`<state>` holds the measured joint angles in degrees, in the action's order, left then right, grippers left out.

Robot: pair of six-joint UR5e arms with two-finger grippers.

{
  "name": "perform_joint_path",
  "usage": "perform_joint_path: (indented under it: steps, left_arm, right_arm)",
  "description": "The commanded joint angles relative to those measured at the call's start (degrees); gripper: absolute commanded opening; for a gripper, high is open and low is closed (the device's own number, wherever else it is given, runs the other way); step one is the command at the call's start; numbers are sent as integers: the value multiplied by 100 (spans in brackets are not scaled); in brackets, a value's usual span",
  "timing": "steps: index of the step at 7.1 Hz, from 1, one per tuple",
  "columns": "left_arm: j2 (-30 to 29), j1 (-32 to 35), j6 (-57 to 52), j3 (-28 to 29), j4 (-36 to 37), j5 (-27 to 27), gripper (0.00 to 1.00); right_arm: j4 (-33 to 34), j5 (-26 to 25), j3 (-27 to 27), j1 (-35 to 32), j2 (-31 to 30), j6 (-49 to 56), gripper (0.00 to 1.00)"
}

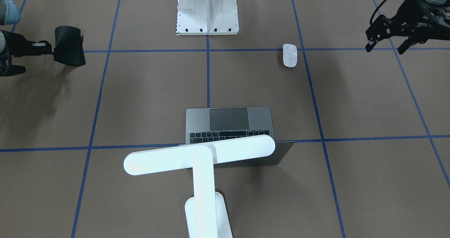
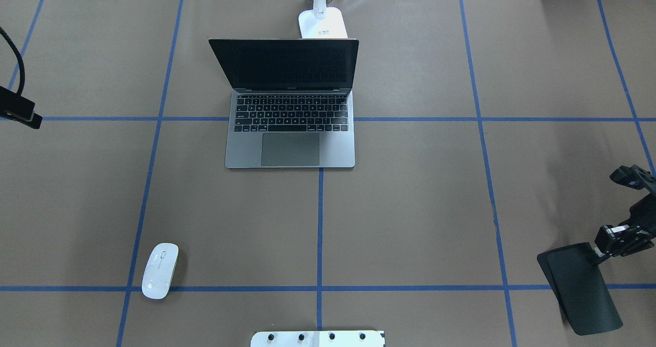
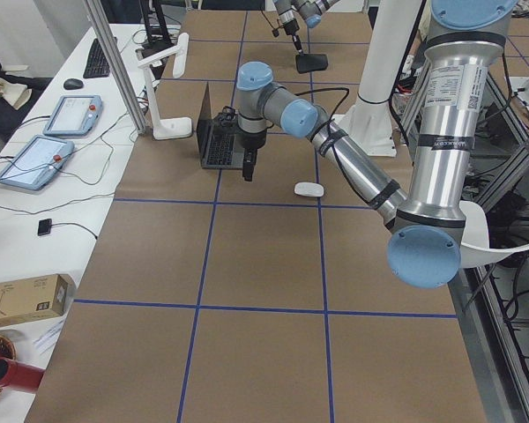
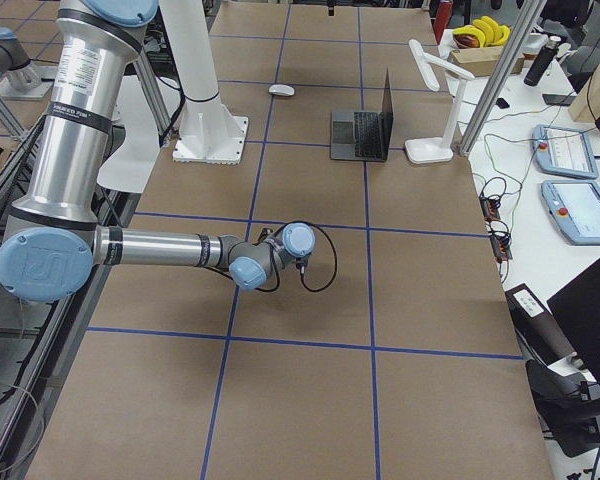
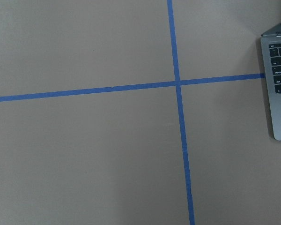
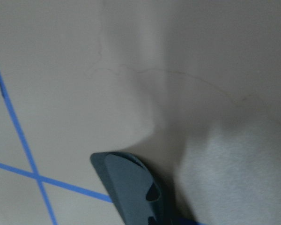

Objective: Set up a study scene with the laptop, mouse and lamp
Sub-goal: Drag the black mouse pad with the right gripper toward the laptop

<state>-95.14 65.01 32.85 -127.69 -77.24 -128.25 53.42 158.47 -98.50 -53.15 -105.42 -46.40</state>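
The laptop (image 2: 289, 142) stands open at the table's far middle, keyboard toward the robot; it also shows in the front view (image 1: 228, 118). The lamp (image 1: 200, 153) stands behind the laptop's lid, and only its base (image 2: 323, 23) shows from overhead. The mouse (image 2: 160, 270) lies alone on the near left, also seen in the front view (image 1: 289, 55). My left gripper (image 1: 385, 47) hangs open and empty above the table's left edge, apart from the mouse. My right gripper (image 2: 597, 252) is shut on the edge of a black mouse pad (image 2: 581, 288), held above the table at the right.
The white bolted pedestal (image 1: 207, 20) stands at the robot's side in the middle, its edge (image 2: 318, 338) at the overhead view's bottom. Blue tape lines grid the brown table. The left wrist view shows bare table and the laptop's corner (image 5: 278, 93).
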Motion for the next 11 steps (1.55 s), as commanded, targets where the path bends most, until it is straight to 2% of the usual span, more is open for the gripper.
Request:
perform_joint_path:
  steps: [1, 3, 5, 8, 11]
  left_arm:
    - [-5, 142, -233, 42, 16, -24, 99]
    - [-57, 319, -620, 86, 339, -68, 99]
    - [-66, 381, -771, 113, 376, -68, 99]
    - [-14, 591, -1165, 279, 376, -60, 99]
    - [22, 706, -1351, 324, 394, -68, 99]
  right_arm:
    - [19, 8, -642, -107, 21, -789, 0]
    - [54, -9, -749, -178, 607, -1395, 0]
    - [237, -298, -758, -196, 1109, -1705, 0]
    - [2018, -931, -1293, -170, 2066, -1706, 0]
    - [3048, -1685, -1452, 32, 2542, -1715, 0]
